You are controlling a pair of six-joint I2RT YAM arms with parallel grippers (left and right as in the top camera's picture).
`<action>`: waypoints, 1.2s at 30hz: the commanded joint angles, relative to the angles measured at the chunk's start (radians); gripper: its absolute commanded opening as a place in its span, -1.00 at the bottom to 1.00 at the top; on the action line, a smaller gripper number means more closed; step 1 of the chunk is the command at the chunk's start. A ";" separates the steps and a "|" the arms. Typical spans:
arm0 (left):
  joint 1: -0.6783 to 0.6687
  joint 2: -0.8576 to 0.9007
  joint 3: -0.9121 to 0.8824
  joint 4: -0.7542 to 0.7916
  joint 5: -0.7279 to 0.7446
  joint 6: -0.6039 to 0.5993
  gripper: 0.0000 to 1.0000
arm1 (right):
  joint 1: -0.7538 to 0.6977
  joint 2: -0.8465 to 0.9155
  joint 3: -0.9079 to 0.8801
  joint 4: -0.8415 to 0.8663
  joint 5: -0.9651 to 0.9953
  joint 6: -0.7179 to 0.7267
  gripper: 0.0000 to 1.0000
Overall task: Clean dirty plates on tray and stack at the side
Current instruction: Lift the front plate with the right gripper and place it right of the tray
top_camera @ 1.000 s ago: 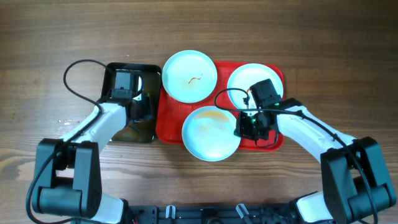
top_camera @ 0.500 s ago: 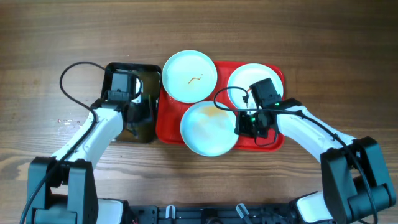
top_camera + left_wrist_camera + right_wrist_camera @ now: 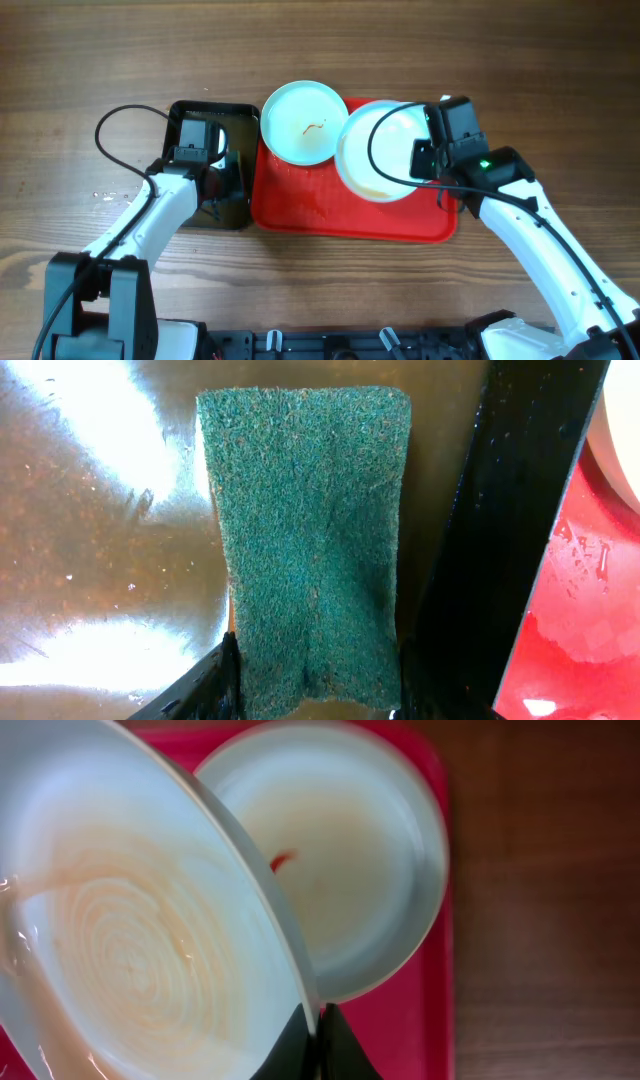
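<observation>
My right gripper [image 3: 425,160] is shut on the rim of a pale plate [image 3: 375,155] smeared with orange sauce and holds it tilted above the red tray [image 3: 350,215]. In the right wrist view the jaws [image 3: 318,1042] pinch that plate [image 3: 130,950]. A second plate [image 3: 360,870] with a red sauce spot lies under it on the tray [image 3: 430,1005]. A third plate [image 3: 304,122] with an orange squiggle sits at the tray's back left. My left gripper [image 3: 220,182] is shut on a green sponge [image 3: 310,540], its jaws [image 3: 315,682] on either side of it.
The sponge lies in a wet black tray [image 3: 190,210] just left of the red tray; its wall [image 3: 520,510] stands between them. Wet streaks show on the red tray's front. Bare wooden table [image 3: 560,90] surrounds both trays.
My right gripper has lifted the front plate off the tray and carried it back and right, over the back-right plate. The left arm shifted slightly a second ago, then stayed still.
</observation>
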 commanded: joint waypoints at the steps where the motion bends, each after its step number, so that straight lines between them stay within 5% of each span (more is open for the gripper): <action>1: 0.003 -0.010 -0.005 -0.002 0.012 -0.010 -0.08 | -0.003 -0.018 0.039 0.057 0.219 -0.018 -0.91; 19: 0.003 -0.010 -0.005 -0.001 0.012 -0.010 -0.09 | 0.104 -0.018 0.039 0.297 0.870 -0.494 -0.90; 31: 0.003 -0.010 -0.005 0.000 0.012 -0.010 -0.09 | 0.104 -0.018 0.039 0.337 0.909 -0.502 -0.91; 36: 0.003 -0.010 -0.005 0.000 0.012 -0.010 -0.09 | 0.104 -0.018 0.039 0.457 0.990 -0.670 -0.91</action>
